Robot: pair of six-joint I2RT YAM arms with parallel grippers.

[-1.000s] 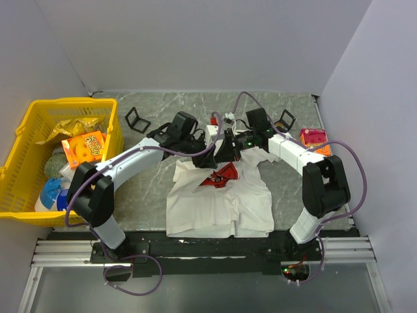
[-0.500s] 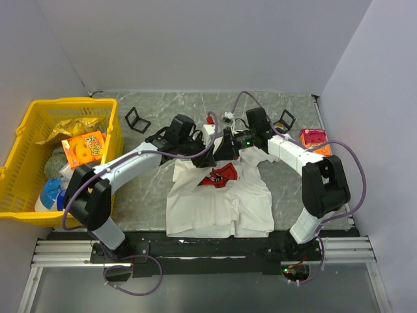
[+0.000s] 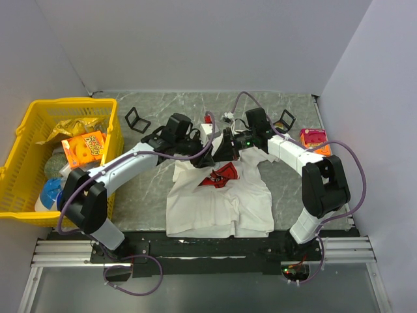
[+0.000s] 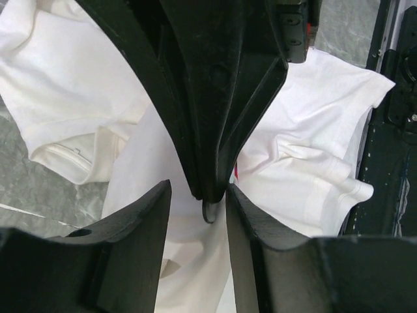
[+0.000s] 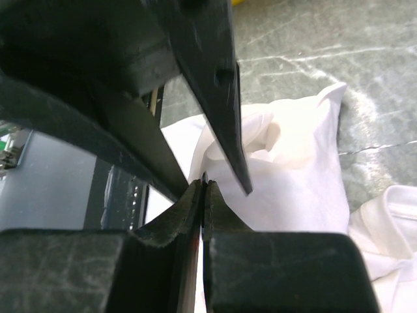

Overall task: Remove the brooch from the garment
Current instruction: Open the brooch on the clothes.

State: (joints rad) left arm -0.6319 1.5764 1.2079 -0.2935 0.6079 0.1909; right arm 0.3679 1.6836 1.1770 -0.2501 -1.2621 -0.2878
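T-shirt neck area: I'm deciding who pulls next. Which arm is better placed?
Probably right. The right end effector is pinched shut over the T-shirt; what it holds is hidden. The left end effector is open, straddling those tips.

The table [image 3: 287, 104] is grey with pale lines like stone. In the middle of the frame, a white T-shirt [image 3: 221, 202] lies on it, with a red picture on the chest. The shirt is wrinkled, and its bottom edge reaches the table's lower edge. A yellow basket [image 3: 39, 104] sits at the left. A small black frame [image 3: 137, 119] stands at the upper left of the table, and another black frame [image 3: 285, 120] at the upper right. Just beside that one lies an orange and pink packet [image 3: 314, 137].
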